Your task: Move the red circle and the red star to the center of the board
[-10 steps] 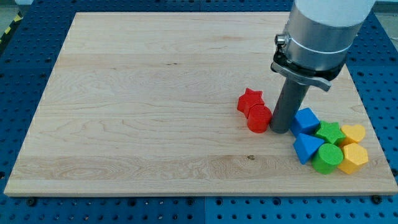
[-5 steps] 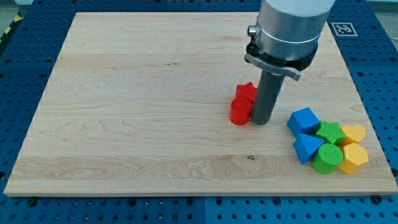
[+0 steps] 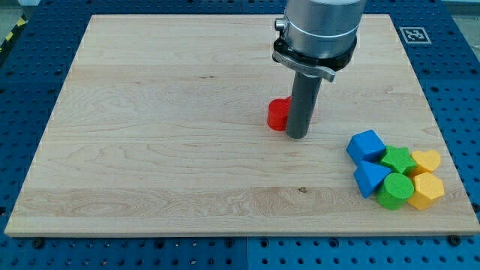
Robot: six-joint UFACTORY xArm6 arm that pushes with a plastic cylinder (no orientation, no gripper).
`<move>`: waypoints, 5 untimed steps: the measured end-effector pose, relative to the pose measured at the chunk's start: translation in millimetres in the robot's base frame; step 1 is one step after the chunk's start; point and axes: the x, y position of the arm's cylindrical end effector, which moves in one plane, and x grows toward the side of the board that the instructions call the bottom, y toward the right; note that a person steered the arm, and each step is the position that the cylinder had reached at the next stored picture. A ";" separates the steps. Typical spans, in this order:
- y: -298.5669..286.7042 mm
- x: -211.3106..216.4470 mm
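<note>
My tip [image 3: 297,136] rests on the wooden board [image 3: 150,135], just right of centre. A red block [image 3: 278,114] shows at the tip's left, touching the rod; it looks like the red circle. The red star is mostly hidden behind the rod and the red circle.
A cluster of blocks sits at the board's lower right: a blue cube [image 3: 367,145], a blue triangle [image 3: 367,179], a green star [image 3: 398,160], a green cylinder [image 3: 394,190], a yellow heart [image 3: 427,160] and a yellow hexagon [image 3: 426,190].
My tip has moved left and toward the view's top, pushing the red blocks with it away from the cluster. The red star, visible earlier, is now mostly out of sight.
</note>
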 end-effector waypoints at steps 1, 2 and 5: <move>0.0 9.9; -8.4 20.6; -8.3 12.7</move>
